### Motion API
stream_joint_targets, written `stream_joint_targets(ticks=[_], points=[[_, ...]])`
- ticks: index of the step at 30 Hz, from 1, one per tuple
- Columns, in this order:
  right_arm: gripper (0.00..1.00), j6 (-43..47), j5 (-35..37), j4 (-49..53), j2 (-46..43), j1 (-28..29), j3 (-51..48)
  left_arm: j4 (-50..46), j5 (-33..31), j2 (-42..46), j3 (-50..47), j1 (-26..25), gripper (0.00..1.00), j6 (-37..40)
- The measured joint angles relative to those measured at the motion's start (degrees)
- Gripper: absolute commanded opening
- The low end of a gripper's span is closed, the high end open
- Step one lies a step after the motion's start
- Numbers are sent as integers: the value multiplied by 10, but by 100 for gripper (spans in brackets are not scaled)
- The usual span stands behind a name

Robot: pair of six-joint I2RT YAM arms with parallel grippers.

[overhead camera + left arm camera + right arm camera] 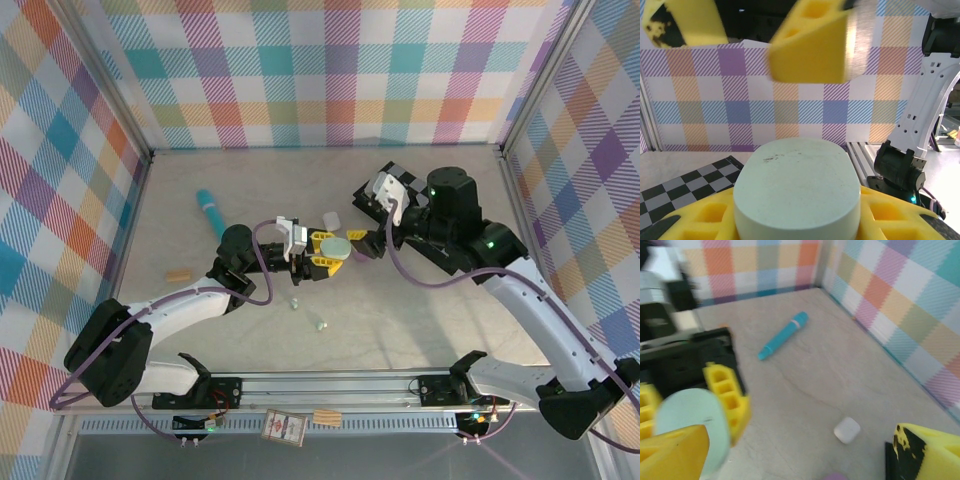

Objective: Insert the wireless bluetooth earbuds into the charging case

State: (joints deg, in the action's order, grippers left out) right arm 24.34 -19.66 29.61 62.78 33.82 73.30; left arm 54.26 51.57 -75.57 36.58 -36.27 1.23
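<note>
Holding a mint-green charging case (797, 190), your left gripper (325, 250) has its yellow fingers (890, 220) clamped on the case's two sides. Your right gripper (800, 455) faces it with its fingers wide apart, one of them just beside the case. One earbud (295, 302) and a second earbud (320, 323) lie on the table (450, 330) near the left forearm, apart from the case.

Also logged:
- white case (847, 430)
- teal pen (783, 335)
- checkered board (400, 178)
- card (283, 427) at the near rail, print too small to read
</note>
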Motion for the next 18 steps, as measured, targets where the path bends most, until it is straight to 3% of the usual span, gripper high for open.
stream_joint_targets(ticks=[6, 18], points=[[95, 51, -77, 16, -8, 21, -8, 1, 0, 0, 0, 0, 40, -2], [95, 84, -30, 25, 39, 39, -8, 1, 0, 0, 0, 0, 40, -4]])
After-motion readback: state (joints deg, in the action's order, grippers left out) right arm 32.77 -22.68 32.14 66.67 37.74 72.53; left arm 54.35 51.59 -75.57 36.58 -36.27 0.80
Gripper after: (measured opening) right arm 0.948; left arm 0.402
